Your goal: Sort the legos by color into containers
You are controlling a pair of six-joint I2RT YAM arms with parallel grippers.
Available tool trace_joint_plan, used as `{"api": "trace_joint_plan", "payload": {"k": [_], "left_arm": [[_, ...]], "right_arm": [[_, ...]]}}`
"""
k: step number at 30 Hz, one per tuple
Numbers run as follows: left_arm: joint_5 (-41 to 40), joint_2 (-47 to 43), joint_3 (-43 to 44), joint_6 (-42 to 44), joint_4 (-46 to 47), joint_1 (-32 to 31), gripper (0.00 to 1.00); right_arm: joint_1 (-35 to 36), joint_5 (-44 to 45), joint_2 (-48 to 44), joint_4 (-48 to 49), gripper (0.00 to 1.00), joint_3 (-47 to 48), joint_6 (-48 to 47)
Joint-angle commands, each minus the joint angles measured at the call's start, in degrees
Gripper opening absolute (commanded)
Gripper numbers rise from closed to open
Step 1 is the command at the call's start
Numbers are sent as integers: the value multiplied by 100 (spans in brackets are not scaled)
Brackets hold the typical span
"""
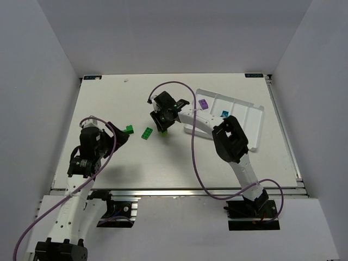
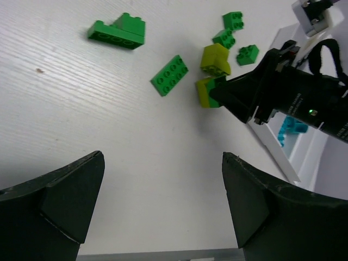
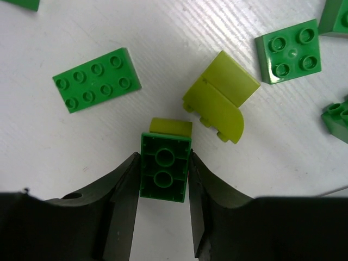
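My right gripper [image 3: 163, 163] is shut on a green brick [image 3: 165, 167], seen from its hollow underside, with a yellow-green brick [image 3: 171, 126] stuck to its far end. In the top view this gripper [image 1: 163, 126] sits low over the table's middle. Loose around it lie a green two-by-four brick [image 3: 97, 79], a yellow-green curved brick [image 3: 222, 97] and a green two-by-two brick [image 3: 288, 51]. My left gripper [image 2: 163, 201] is open and empty, over bare table left of the green bricks [image 1: 129, 129]. The white tray [image 1: 247, 122] holds a purple brick [image 1: 203, 103] and a teal brick [image 1: 224, 115].
In the left wrist view, stacked green bricks [image 2: 117, 31] lie at the far left, and small green bricks [image 2: 232, 20] beyond the right gripper [image 2: 272, 92]. The tray stands at the back right. A purple cable loops over the table by the right arm.
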Motion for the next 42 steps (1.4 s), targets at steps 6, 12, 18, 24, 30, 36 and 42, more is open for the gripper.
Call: {"api": "trace_joint_plan", "payload": {"k": [6, 12, 18, 24, 30, 36, 42], "left_arm": [[1492, -239, -495, -591, 1597, 38, 98], [2299, -345, -1030, -1329, 3037, 30, 96], [2601, -389, -1470, -2077, 5240, -75, 92], [2548, 23, -1533, -2394, 6860, -725, 90], [2109, 1078, -1067, -1884, 7134, -2079, 87], [1906, 1448, -829, -1665, 7214, -2396, 86], [2064, 1589, -706, -1664, 7337, -2466, 85]], "right_arm": [[-143, -1302, -1154, 7, 4, -209, -533], [-670, -3424, -1866, -309, 0, -534, -921], [-1460, -6413, -2360, -521, 0, -1016, -1221], [-1585, -7570, -2852, -39, 0, -1570, -818], [-1594, -7580, -3133, 419, 0, -1756, -430], [-1734, -7615, -3397, 656, 0, -2037, -132], [-1787, -7668, -3529, 1008, 0, -2310, 150]]}}
